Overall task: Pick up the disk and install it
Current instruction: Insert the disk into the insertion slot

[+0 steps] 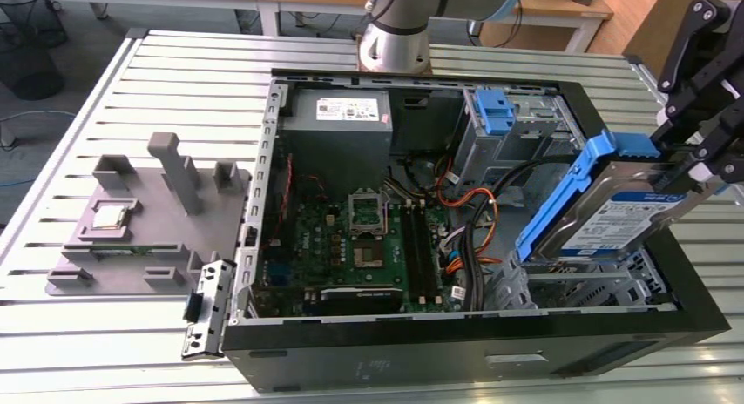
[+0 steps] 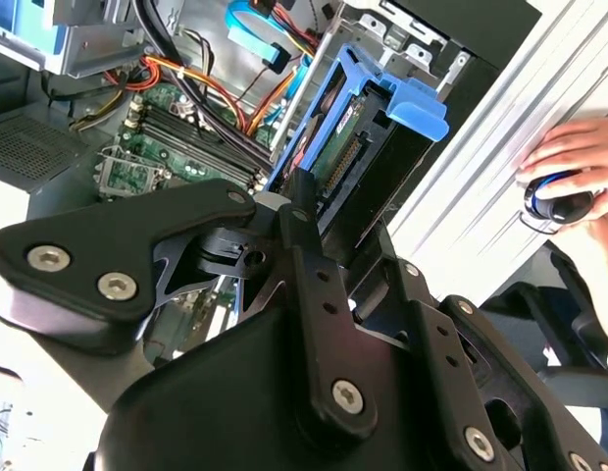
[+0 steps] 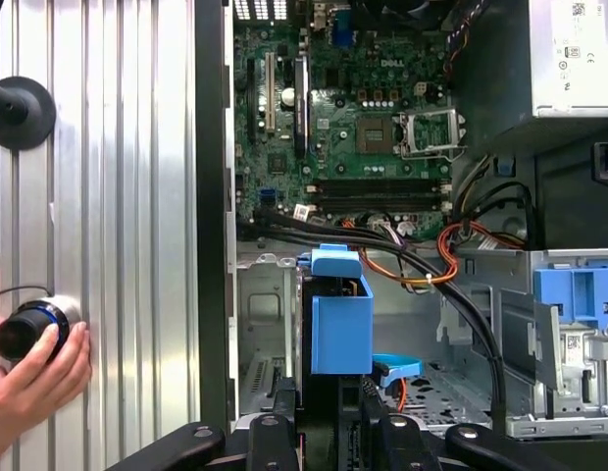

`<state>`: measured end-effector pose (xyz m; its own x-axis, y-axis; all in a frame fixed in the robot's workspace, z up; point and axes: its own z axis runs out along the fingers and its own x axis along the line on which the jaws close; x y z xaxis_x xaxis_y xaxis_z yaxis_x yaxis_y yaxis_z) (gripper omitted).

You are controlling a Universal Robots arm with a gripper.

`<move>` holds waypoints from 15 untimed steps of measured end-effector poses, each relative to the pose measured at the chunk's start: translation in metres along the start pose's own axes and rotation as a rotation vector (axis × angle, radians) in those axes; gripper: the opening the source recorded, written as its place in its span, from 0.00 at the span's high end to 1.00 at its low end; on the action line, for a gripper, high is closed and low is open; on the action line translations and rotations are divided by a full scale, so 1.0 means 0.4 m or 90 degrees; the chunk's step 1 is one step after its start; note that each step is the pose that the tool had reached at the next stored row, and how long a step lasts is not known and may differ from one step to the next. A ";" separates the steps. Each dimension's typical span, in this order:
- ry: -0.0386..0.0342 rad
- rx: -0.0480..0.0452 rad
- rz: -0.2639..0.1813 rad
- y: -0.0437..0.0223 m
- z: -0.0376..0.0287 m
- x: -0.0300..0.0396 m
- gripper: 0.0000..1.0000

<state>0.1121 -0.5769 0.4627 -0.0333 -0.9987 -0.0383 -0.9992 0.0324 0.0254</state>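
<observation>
The disk (image 1: 622, 214) is a silver drive with a white and blue label, framed by a blue plastic bracket. It hangs tilted, label up, over the metal drive cage (image 1: 581, 278) at the exterior view's right, inside the open computer case (image 1: 465, 343). My gripper (image 1: 700, 167) is shut on the disk's upper end at the case's right wall. In the second wrist view the disk (image 2: 368, 128) stands edge-on beyond the black fingers (image 2: 296, 211). In the first wrist view the blue bracket (image 3: 340, 319) sits end-on over the cage, just past my gripper (image 3: 333, 417).
The motherboard (image 1: 348, 239) and orange and black cables (image 1: 476, 208) lie beside the cage. A grey power supply (image 1: 337, 117) and another blue bracket (image 1: 497, 112) sit at the case's back. A grey fixture with a processor chip (image 1: 111, 217) lies outside. A hand (image 3: 34, 358) holds a round black object on the table.
</observation>
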 end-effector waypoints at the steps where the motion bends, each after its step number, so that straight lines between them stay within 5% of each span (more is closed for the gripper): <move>1: -0.0001 0.0000 0.000 -0.002 0.001 0.000 0.65; 15: -0.0001 0.0000 0.000 -0.007 0.003 0.005 0.65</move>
<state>0.1150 -0.5789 0.4615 -0.0334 -0.9987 -0.0384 -0.9992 0.0324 0.0254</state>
